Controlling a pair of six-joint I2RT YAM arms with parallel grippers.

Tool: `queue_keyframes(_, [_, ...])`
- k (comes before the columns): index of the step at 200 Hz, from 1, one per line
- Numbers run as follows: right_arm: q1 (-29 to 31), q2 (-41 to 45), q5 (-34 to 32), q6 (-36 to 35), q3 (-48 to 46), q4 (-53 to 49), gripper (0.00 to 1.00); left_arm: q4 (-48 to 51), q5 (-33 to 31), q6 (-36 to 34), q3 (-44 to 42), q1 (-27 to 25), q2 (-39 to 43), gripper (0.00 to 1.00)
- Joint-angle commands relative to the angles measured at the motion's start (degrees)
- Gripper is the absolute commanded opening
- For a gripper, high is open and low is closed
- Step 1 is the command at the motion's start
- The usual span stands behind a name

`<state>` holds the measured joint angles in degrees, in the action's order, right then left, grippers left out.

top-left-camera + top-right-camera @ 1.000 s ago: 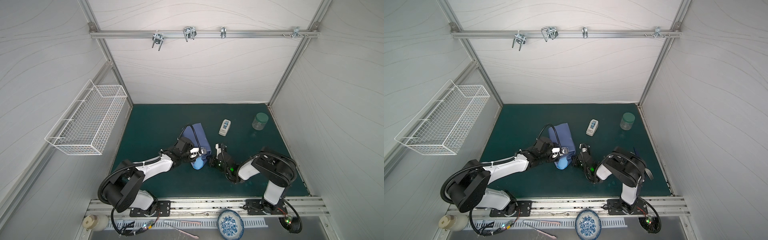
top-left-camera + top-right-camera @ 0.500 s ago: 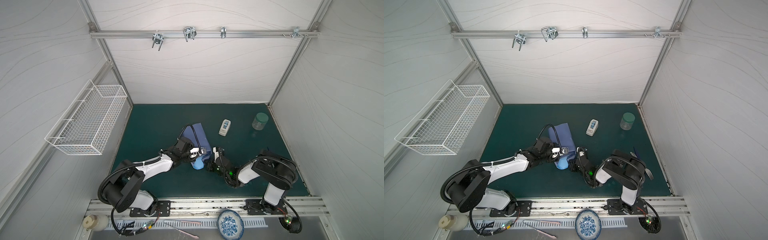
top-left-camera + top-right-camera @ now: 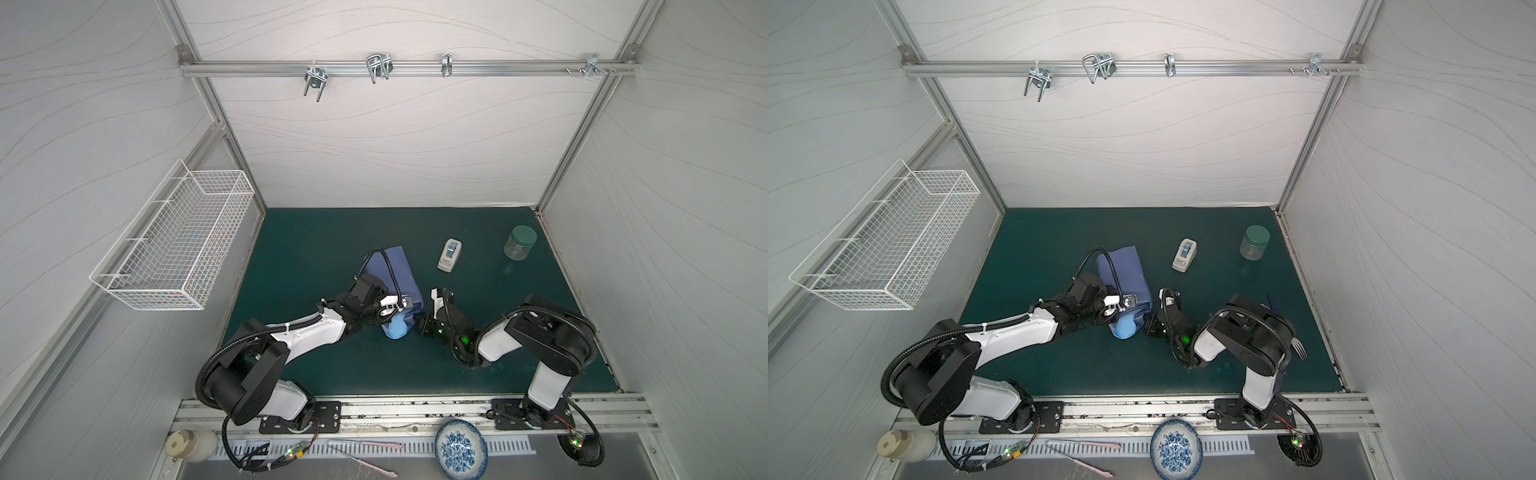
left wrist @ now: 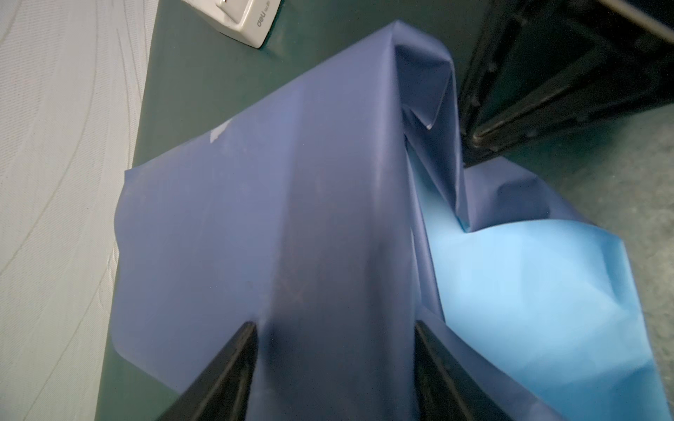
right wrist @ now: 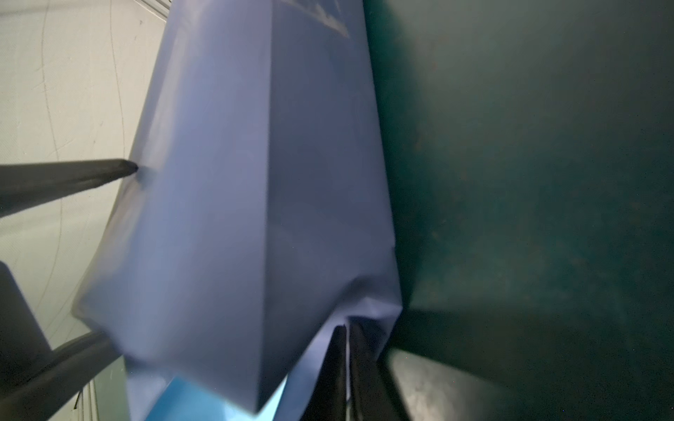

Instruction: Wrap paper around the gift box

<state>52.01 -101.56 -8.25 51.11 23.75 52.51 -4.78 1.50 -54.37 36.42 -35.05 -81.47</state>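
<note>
1. Nearest thing: a blue-patterned bowl (image 3: 461,451), well in front of the paper (image 3: 395,270) and a bit to its right. It's off the green mat (image 3: 332,370).
2. The right gripper (image 5: 346,330) is low on the mat at the paper's near right corner. Its fingers are squeezed together with a crumpled bit of the paper pinched between them.
3. The left gripper (image 4: 334,324) is over the paper, its arm coming from the paper's left. The fingers are spread wide, tips pushing into the paper on two opposite sides of the box shape, so it's clamped across the parcel.
4. The gift box itself is totally hidden; you only get its sharp edges showing through. The paper is folded over it indigo side out, mid-mat, with a loose sky-blue flap (image 3: 395,330) sticking out at the near end.
5. Beyond the paper and to its right there's a white tape dispenser (image 3: 450,255), not touching it.
6. Farther off still, to the paper's far right, is a clear jar with a green lid (image 3: 519,243).
</note>
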Motion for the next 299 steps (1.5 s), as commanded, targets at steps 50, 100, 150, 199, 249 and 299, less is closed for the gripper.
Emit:
queue_keyframes(50, [1.4, -1.3, 1.5, -0.3, -0.5, -2.5, 0.09, 5.9, -0.4, 0.4, 0.1, -0.1, -1.1, 0.67])
queue_keyframes(100, [6.8, -1.8, -0.8, 2.0, -1.5, -1.1, 0.09, 5.9, -0.5, 0.3, 0.1, -0.1, -0.9, 0.67])
queue_keyframes(150, [5.5, -1.7, -1.8, 0.9, -1.4, -1.3, 0.08, 6.0, -0.4, 0.3, 0.0, -0.1, -0.9, 0.67])
queue_keyframes(199, [1.3, -2.5, 0.8, -0.7, -1.3, -0.2, 0.08, 6.1, -0.5, 0.3, 0.1, -0.1, -0.9, 0.67])
queue_keyframes(249, [5.3, -2.1, 0.9, 0.2, -2.2, -0.5, 0.08, 6.0, -0.6, 0.4, 0.1, 0.0, -0.9, 0.67])
queue_keyframes(299, [10.4, -1.6, -2.2, 2.3, -4.5, 0.4, 0.08, 6.0, -0.7, 0.4, 0.2, 0.0, -1.0, 0.67])
